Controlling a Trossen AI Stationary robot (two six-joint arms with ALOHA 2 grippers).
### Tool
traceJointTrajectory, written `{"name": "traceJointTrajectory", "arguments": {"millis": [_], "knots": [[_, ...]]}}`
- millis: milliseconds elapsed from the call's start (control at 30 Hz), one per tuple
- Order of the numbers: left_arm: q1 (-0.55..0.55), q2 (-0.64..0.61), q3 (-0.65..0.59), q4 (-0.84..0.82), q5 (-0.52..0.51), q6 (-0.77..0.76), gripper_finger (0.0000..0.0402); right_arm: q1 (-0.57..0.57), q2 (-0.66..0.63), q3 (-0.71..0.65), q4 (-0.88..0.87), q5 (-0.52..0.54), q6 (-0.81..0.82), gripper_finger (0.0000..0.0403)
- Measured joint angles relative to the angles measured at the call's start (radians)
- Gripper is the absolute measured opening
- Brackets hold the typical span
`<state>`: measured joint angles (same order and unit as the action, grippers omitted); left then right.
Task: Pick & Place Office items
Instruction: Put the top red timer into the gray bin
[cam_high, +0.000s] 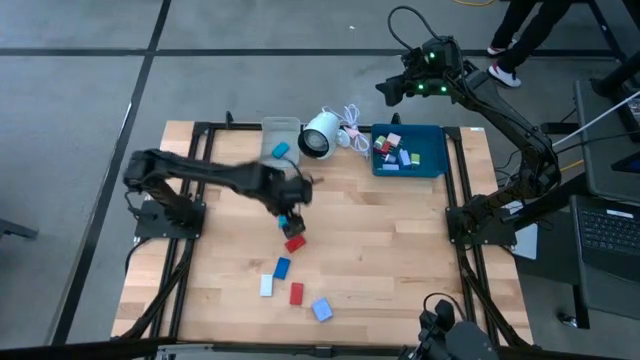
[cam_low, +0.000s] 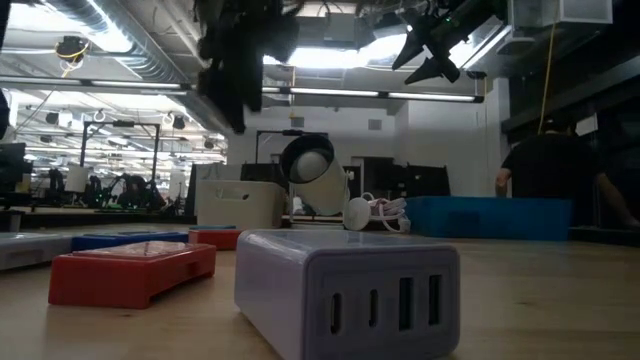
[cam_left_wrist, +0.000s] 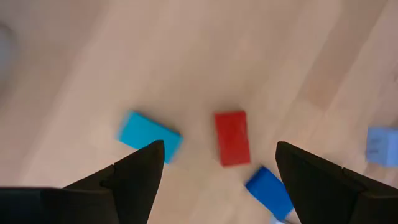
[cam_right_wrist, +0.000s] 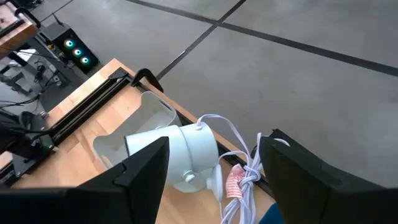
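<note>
Several small blocks lie flat on the wooden table's near half: a red one (cam_high: 294, 243), a blue one (cam_high: 283, 267), a white one (cam_high: 266, 286), another red (cam_high: 297, 293) and a light-blue one (cam_high: 321, 309). My left gripper (cam_high: 290, 212) hangs open above a light-blue block (cam_left_wrist: 149, 134) and the red block (cam_left_wrist: 232, 138), touching neither. More pieces sit in the blue tray (cam_high: 432, 165), and one light-blue piece (cam_high: 280, 150) sits in the grey bin (cam_high: 285, 127). My right gripper (cam_high: 385, 92) is open, high beyond the table's far edge.
A white round black-faced object (cam_high: 318, 135) with a coiled white cord (cam_high: 350, 125) lies between bin and tray at the far edge. A person (cam_high: 525, 35) stands beyond the far right corner. A laptop (cam_high: 610, 230) stands right of the table. Bare wood lies at the right.
</note>
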<state>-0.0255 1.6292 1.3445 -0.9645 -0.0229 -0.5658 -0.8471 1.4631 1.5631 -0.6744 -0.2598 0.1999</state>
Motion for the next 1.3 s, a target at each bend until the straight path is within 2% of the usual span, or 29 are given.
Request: {"name": "traceJointTrajectory", "arguments": {"millis": [233, 367, 467, 633, 867, 1300], "knots": [[-0.064, 0.166, -0.001, 0.104, 0.102, -0.166, 0.0304, 0.000, 0.000, 0.000, 0.000, -0.003, -0.007, 0.0255], [-0.088, 0.232, -0.001, 0.205, 0.112, -0.259, 0.0304, 0.000, 0.000, 0.000, -0.001, -0.004, -0.024, 0.0255], [-0.097, 0.265, -0.001, 0.206, 0.113, -0.308, 0.0304, 0.000, 0.000, 0.000, -0.008, -0.004, -0.027, 0.0255], [-0.097, 0.277, 0.000, 0.192, 0.097, -0.311, 0.0304, 0.000, 0.000, 0.000, -0.018, -0.004, -0.037, 0.0255], [-0.089, 0.277, -0.001, 0.086, 0.101, -0.288, 0.0304, 0.000, 0.000, 0.000, -0.026, -0.004, -0.032, 0.0255], [-0.100, 0.323, -0.001, 0.130, 0.103, -0.261, 0.0304, 0.000, 0.000, 0.000, -0.026, -0.004, 0.001, 0.0255]]}}
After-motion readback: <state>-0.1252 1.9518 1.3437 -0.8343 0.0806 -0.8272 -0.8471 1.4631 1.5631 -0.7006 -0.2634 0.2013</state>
